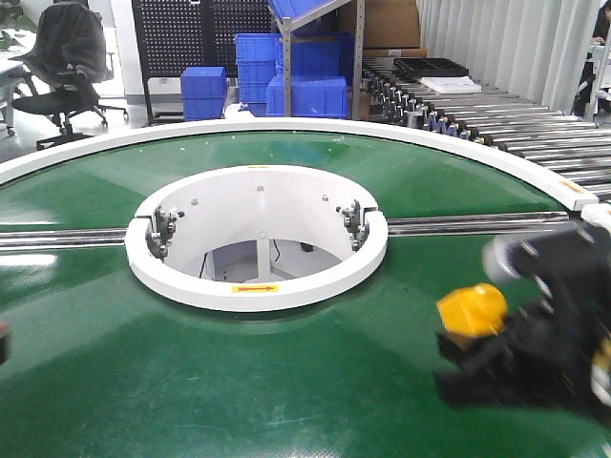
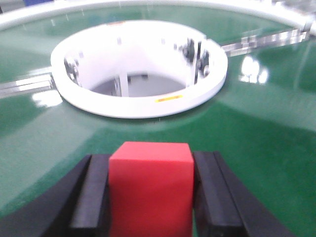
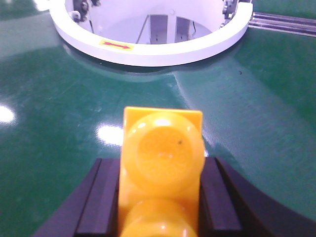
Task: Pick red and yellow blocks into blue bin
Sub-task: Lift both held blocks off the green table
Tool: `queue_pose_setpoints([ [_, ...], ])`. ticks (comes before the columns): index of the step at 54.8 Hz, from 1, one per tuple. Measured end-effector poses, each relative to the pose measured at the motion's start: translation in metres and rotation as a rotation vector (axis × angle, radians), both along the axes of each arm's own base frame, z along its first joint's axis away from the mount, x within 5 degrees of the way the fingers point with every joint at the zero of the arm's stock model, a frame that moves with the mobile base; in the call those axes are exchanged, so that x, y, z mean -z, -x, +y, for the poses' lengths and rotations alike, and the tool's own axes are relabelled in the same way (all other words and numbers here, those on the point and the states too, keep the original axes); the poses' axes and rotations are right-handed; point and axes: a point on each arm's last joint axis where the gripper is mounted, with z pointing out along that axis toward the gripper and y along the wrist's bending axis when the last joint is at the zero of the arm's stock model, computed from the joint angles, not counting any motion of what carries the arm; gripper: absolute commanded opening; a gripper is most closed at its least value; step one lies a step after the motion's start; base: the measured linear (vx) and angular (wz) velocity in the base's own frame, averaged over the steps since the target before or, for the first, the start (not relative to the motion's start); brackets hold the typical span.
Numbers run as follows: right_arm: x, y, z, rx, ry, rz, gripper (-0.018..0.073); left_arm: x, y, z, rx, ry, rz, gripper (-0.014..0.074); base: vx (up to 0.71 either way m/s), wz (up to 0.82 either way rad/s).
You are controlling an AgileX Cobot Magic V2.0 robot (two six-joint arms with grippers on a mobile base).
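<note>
Left wrist-mounted view: your left pincer (image 2: 150, 163) pinches the small plain red cube (image 2: 150, 195) between its black pads, over the glossy green round tabletop (image 2: 256, 128), with the white ring hub (image 2: 138, 104) ahead. To the right, your right pincer (image 3: 159, 165) pinches the yellow studded plastic brick (image 3: 163, 148) likewise. Both picks look done, so you are at the carry step. The large blue bin shows behind the table in the front-facing view. Go to it, bring each arm over its rim, then spread the jaws.

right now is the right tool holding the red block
No, the right tool grips the yellow brick; the red cube is in the left tool.
</note>
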Motion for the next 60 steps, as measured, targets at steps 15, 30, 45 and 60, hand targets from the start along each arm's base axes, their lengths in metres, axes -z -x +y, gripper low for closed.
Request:
queue_pose_setpoints([
  [15, 0.024, 0.042, -0.015, -0.027, -0.041, -0.086, -0.0008, 0.022, 0.039, 0.007, -0.005, 0.022, -0.082, -0.0001, 0.0, 0.0],
  [30, 0.024, 0.047, -0.017, -0.033, -0.053, -0.114, -0.0008, 0.023, 0.039, 0.007, -0.006, 0.022, -0.083, -0.0001, 0.0, 0.0],
  [45, 0.024, 0.047, -0.017, -0.033, -0.053, -0.114, -0.0008, 0.023, 0.039, 0.007, -0.006, 0.022, -0.083, -0.0001, 0.0, 0.0],
  [60, 0.024, 0.047, -0.017, -0.033, -0.053, -0.116, -0.0008, 0.023, 0.039, 0.007, -0.006, 0.022, -0.083, -0.0001, 0.0, 0.0],
])
